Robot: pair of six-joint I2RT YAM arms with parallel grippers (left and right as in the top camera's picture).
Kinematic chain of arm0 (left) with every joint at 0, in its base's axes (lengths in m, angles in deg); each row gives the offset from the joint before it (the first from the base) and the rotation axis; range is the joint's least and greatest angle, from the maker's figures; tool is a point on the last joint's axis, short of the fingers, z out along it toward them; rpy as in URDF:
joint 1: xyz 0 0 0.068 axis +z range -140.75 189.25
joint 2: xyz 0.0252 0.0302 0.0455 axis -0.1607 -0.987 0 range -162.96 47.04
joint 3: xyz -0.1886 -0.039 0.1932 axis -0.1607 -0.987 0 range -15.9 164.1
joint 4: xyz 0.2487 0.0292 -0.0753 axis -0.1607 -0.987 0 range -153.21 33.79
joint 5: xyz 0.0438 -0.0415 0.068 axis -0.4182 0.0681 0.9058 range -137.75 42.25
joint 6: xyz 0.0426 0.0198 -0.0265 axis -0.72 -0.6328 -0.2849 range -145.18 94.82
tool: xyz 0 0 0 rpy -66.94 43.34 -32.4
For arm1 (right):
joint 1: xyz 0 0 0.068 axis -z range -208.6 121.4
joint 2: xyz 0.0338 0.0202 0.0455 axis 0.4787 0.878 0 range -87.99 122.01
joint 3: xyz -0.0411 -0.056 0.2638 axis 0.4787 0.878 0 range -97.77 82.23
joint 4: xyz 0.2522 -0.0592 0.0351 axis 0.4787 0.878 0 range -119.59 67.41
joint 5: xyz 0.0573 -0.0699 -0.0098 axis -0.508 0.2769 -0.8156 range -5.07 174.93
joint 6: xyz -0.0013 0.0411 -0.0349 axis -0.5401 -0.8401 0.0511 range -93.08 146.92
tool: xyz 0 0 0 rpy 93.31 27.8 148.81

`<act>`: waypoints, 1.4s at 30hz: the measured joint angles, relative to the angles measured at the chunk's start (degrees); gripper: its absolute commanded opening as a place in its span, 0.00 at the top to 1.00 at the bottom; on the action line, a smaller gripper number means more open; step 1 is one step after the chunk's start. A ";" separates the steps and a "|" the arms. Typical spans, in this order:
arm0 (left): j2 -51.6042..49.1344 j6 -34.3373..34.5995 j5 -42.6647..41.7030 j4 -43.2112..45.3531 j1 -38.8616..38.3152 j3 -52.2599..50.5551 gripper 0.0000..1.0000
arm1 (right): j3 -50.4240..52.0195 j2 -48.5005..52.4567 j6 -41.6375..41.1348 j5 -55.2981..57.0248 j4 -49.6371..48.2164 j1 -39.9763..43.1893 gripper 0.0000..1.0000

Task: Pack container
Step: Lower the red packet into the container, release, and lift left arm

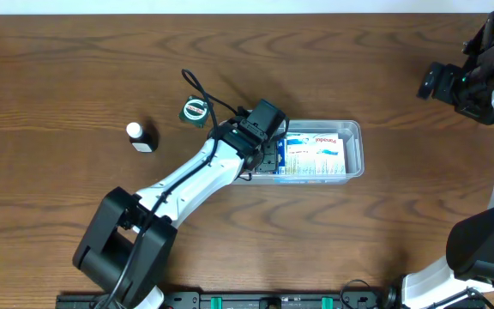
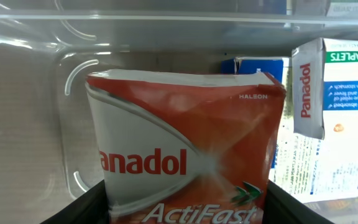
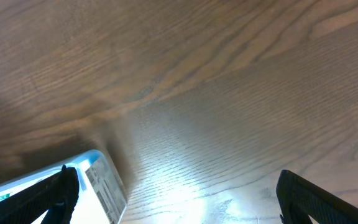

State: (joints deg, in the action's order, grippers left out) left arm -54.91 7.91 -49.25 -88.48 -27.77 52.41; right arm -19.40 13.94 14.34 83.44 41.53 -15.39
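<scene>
The left jaws pinch a red Panadol packet [image 2: 185, 143] in the container [image 1: 351, 125]. The right jaws hang spread

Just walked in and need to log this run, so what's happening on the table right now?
The left end effector is shut on a red Panadol ActiFast packet, holding it at one end of the clear container, which already holds blue-and-white Panadol boxes. A small white-capped bottle and a green-and-white item sit outside on the table, not yet packed. The right end effector hangs open far off to the side, away from the container.
</scene>
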 measured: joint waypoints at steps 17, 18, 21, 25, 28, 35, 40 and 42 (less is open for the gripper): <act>-2.80 -0.02 0.22 1.27 0.00 0.00 0.30 | 0.00 0.00 0.00 0.00 -0.02 0.00 0.01; -2.89 -0.11 0.24 1.27 -0.02 0.00 0.26 | 0.00 0.00 0.00 0.00 0.00 0.00 0.01; -3.10 0.13 0.28 1.27 0.00 0.00 0.23 | 0.00 0.00 0.00 0.00 0.00 0.00 0.01; -3.28 0.15 0.39 1.53 0.00 0.00 0.22 | 0.00 0.00 0.00 0.00 -0.02 0.00 0.01; -3.30 0.15 0.39 1.62 0.00 0.00 0.22 | 0.00 0.00 0.00 0.00 -0.02 0.00 0.01; -3.30 0.15 0.35 1.20 0.00 0.50 0.22 | 0.00 0.00 0.00 0.00 -0.02 0.00 0.01; -1.57 -1.49 0.22 -2.67 0.00 4.04 0.22 | 0.00 0.00 0.00 0.00 -0.02 0.00 0.01; 0.42 -2.51 0.22 -3.87 0.00 5.55 0.21 | 0.00 0.00 0.00 0.00 -0.02 0.00 0.01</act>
State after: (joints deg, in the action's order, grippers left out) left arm -54.50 5.39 -49.03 -92.35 -27.77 57.97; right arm -19.40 13.94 14.34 83.44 41.50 -15.39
